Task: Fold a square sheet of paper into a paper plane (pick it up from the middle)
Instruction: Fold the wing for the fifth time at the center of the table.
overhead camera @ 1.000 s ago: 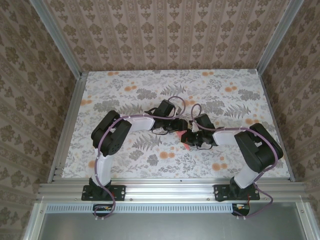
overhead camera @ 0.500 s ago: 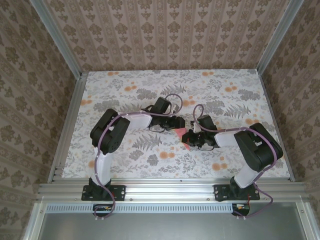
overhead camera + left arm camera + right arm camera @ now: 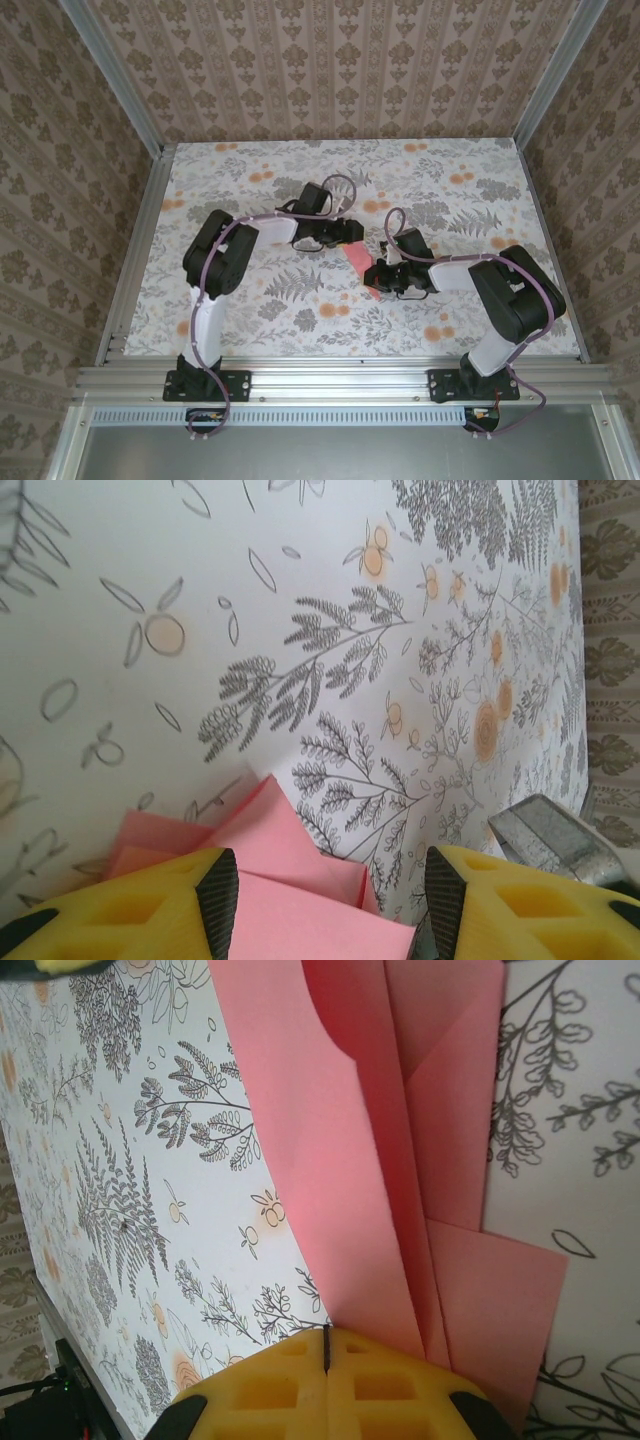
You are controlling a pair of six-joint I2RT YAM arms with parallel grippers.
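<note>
No text, label or number can be read anywhere.

The paper plane [image 3: 340, 1140] runs off the top edge (near end hidden behind the fingers [image 3: 260, 1395]).

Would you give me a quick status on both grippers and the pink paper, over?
Right gripper shut on the folded pink paper. Left gripper open, at the paper's far end. No obstacle seen nearby.
</note>
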